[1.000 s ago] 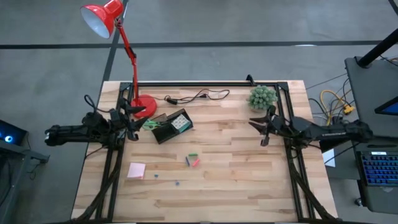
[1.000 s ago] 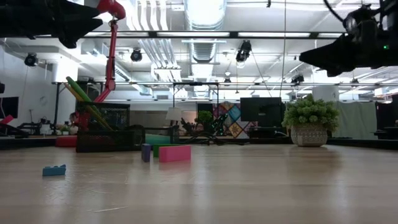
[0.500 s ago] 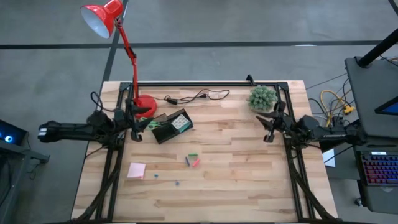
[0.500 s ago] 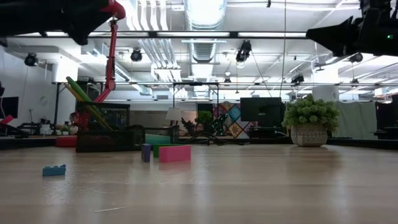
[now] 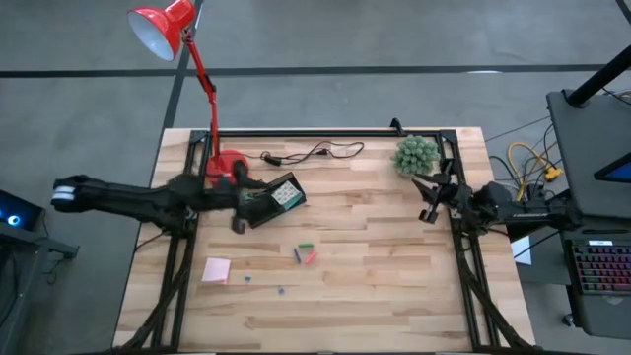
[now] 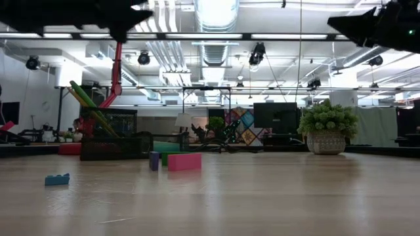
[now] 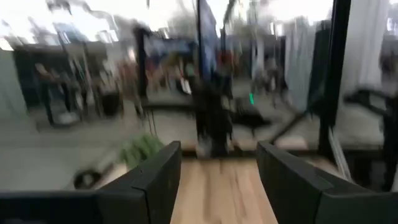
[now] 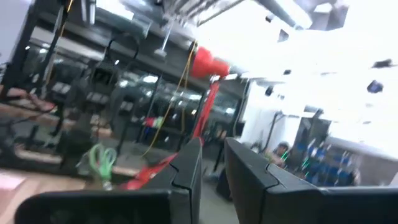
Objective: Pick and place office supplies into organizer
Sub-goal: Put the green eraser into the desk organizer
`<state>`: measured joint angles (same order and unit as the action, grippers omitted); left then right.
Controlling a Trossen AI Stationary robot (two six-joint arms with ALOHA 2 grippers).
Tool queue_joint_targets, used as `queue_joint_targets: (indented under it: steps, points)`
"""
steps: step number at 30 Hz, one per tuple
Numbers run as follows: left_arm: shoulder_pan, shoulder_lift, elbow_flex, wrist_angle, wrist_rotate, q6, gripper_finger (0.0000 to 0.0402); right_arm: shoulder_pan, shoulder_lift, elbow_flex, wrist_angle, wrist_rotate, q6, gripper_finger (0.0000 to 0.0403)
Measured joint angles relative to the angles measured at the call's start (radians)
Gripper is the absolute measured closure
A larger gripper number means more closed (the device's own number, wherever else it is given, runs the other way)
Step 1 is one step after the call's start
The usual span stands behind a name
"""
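high view: the left pincer (image 5: 239, 219), jaws half open and empty, hangs beside the organizer (image 5: 272, 200) at upper left of centre. the right pincer (image 5: 428, 199) waits at right, nearly closed, holding nothing. likely a reach step; next it must descend on the pink sticky-note pad (image 5: 217, 269) at lower left.

**Wooden table, supplies scattered across the planks**

Here's the light wooden table (image 5: 394, 286) from above. The red lamp base (image 5: 229, 166) sits up at ten o'clock, a black cable (image 5: 314, 152) trailing along the far edge toward twelve. The green plant ball (image 5: 416, 154) stands at two o'clock. The black organizer (image 5: 273, 200) lies left of centre at a slant. Near the middle, small green and red pieces (image 5: 305, 252) rest close together. Down at seven o'clock, the pink sticky-note pad (image 5: 217, 270), with tiny bits (image 5: 280, 290) just beside it.
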<state>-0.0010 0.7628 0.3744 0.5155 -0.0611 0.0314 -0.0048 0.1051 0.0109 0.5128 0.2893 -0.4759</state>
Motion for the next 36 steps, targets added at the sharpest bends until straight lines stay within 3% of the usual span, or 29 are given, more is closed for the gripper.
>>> queue_joint_targets:
  steps: [8,23,36]
  points:
    - [0.000,0.243,0.233,-0.342,0.004,-0.008,0.0206,0.000,0.000,0.001,0.196,0.000,-0.126,0.0344]
    - [-0.032,0.539,0.520,-0.745,0.092,-0.131,0.0206,0.000,0.000,0.001,0.200,0.000,-0.120,0.0344]
    - [-0.091,0.747,0.627,-0.769,0.144,-0.197,0.0206,0.000,0.000,0.001,0.199,0.002,-0.127,0.0349]
